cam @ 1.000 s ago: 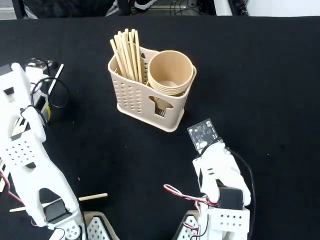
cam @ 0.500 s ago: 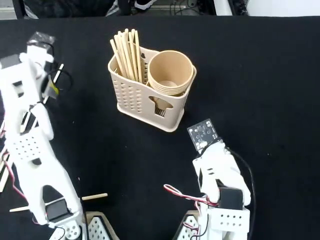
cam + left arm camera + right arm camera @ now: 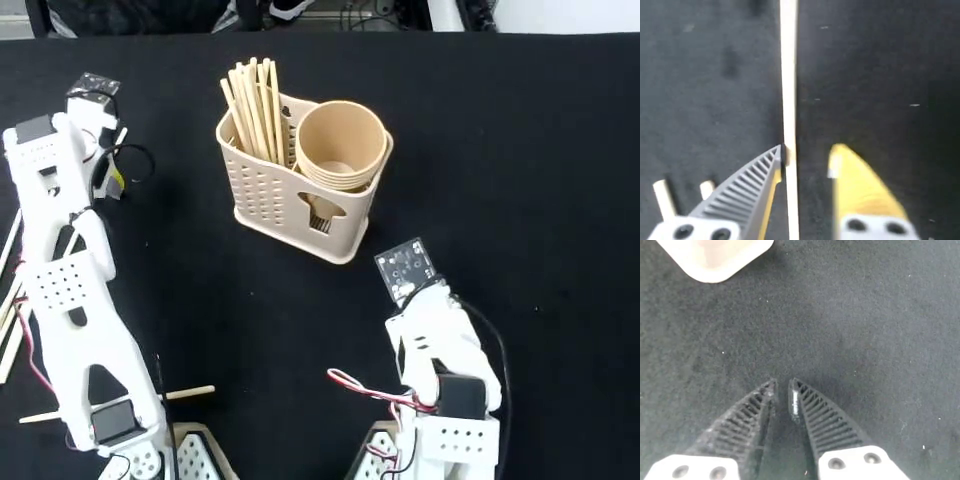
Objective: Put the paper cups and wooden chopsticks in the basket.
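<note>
A thin wooden chopstick (image 3: 788, 75) lies between the parted jaws of the left gripper (image 3: 808, 150), touching one finger, well apart from the basket (image 3: 268, 195); light, stiff and likely to pivot, it seems best pinched near its middle.

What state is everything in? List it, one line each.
basket: upright, filled.
paper cups: stacked, upright in the basket.
bundled chopsticks: standing in the basket.
loose chopsticks: lying on the table.
left hand: open, one chopstick between its fingers.
right hand: shut, empty.
</note>
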